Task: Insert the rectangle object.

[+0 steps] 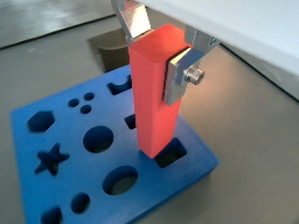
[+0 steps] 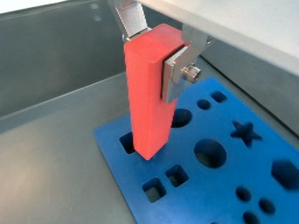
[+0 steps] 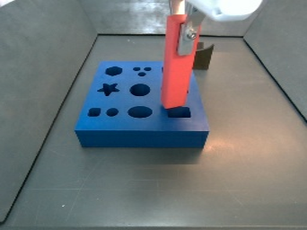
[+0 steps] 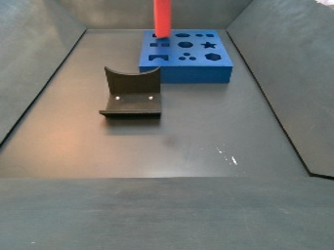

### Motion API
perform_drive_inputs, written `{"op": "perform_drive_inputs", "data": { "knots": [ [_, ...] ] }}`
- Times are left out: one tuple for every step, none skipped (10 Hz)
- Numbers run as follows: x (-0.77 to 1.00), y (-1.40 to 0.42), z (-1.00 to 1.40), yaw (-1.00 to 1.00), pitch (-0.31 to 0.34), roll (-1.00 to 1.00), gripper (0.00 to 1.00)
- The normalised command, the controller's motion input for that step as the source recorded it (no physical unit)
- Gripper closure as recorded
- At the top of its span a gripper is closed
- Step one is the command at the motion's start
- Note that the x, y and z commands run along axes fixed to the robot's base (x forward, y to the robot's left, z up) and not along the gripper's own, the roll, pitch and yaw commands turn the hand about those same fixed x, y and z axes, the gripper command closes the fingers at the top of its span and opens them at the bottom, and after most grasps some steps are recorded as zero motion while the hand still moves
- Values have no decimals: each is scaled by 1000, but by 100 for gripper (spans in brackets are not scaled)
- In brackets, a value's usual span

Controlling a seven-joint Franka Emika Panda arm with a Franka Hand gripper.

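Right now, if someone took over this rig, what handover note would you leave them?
Tool: shut on the red bar, gripping near its top, above the blue block.
Red bar: upright, its lower end still above the block, beside a rectangular hole near one block corner, as both wrist views show.
Olive curved piece: on the floor, apart from the block, untouched.
Done: pick-up, carrying over the block.
Left: align the bar with the hole, push it fully down, open, retract.
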Motion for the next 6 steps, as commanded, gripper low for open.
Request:
{"op": "perform_drive_inputs", "data": {
  "knots": [
    [11, -6, -137, -1000, 0, 0, 100],
    [49, -46, -106, -997, 0, 0, 100],
    [97, -131, -49, -831, 27, 44, 100],
    [260, -237, 69, -466, 109, 210, 100],
    [0, 0, -29, 0, 0, 0, 100],
    [414, -329, -231, 0, 61, 106, 100]
  ]
}}
